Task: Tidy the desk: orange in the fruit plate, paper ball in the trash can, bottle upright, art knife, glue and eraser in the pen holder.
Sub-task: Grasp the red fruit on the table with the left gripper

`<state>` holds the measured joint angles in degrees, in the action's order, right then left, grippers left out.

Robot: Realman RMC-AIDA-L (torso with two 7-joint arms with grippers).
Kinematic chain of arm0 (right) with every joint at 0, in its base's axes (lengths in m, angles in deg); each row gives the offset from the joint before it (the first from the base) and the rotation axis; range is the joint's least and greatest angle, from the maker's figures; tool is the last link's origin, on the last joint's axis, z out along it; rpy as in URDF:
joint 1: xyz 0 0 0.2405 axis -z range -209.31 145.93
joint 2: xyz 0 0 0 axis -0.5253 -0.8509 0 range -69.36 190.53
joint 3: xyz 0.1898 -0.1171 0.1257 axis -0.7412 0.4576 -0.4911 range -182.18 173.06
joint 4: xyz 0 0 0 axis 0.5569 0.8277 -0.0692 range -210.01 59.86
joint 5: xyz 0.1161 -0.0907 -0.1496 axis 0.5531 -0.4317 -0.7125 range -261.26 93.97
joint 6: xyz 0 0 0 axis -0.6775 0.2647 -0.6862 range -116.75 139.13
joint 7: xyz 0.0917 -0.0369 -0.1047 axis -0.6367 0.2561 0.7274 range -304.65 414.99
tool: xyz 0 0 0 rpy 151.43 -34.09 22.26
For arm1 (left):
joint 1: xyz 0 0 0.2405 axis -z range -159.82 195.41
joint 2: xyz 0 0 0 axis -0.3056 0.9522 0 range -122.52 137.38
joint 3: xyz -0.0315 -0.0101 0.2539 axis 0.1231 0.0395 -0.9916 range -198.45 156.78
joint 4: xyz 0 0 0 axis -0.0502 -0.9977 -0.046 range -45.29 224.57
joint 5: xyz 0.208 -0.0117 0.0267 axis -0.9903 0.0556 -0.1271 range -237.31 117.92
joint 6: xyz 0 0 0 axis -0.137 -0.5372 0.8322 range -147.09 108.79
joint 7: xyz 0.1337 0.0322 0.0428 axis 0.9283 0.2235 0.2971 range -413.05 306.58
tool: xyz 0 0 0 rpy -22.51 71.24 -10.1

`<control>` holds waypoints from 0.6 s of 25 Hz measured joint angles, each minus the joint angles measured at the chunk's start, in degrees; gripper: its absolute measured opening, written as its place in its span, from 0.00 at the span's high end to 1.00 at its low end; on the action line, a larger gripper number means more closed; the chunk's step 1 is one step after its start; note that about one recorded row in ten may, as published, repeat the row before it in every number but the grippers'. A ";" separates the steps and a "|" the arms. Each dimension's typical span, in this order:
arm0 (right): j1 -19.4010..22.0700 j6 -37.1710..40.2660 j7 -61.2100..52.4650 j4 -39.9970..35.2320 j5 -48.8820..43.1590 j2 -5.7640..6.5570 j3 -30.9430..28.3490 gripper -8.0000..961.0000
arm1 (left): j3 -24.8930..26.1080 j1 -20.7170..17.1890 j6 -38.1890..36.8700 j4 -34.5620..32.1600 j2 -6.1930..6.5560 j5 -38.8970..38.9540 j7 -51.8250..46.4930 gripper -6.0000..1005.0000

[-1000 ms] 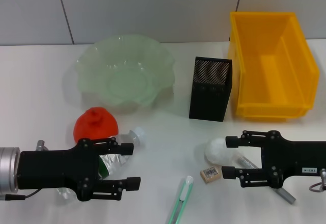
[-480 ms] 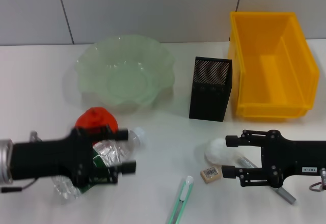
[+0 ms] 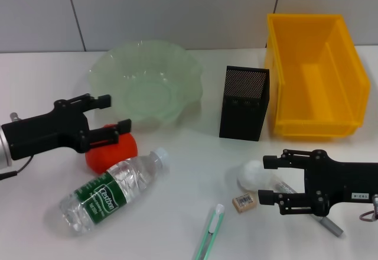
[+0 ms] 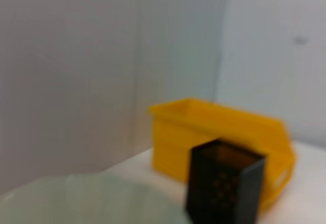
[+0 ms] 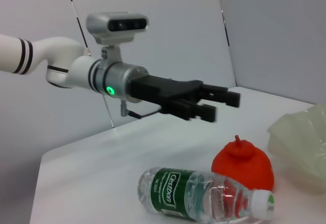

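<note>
The surface [image 3: 183, 171] is plain white and matte, running back to a pale grey panelled wall [image 3: 177, 12] with thin dark seams.

Toward the back of the surface on the robot's left sits the fruit plate [image 3: 144, 83], holding nothing. Beside it to the right stands the pen holder [image 3: 244, 102], upright, and just right of that the trash can [image 3: 313, 74], its inside bare.

The left end effector [image 3: 107, 113] hovers above the orange [image 3: 112, 149], fingers spread apart and gripping nothing; the right wrist view shows it well clear of the fruit. The orange rests on the surface just in front of the fruit plate. The bottle [image 3: 112, 190] lies on its side beside the orange, cap pointing toward the middle of the surface, its neck close against the fruit.

The right end effector [image 3: 267, 180] is low over the surface on the robot's right, fingers parted, with the paper ball [image 3: 251, 174] just beyond their tips, not visibly clamped. The eraser [image 3: 243, 201] lies just in front of the ball. The glue [image 3: 331, 226] is largely hidden under that arm. The art knife [image 3: 209, 231] lies at the near edge, apart from the rest.
</note>
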<state>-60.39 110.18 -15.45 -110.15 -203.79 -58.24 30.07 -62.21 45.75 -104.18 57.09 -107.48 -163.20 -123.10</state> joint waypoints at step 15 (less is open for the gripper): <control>0.53 0.04 0.04 -0.12 0.00 0.00 -0.09 0.20 | -0.56 0.83 14.83 0.40 -2.65 -7.36 -0.28 0.23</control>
<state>-59.86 110.22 -15.41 -110.27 -203.78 -58.24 29.98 -62.76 46.58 -89.35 57.49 -110.12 -170.55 -123.38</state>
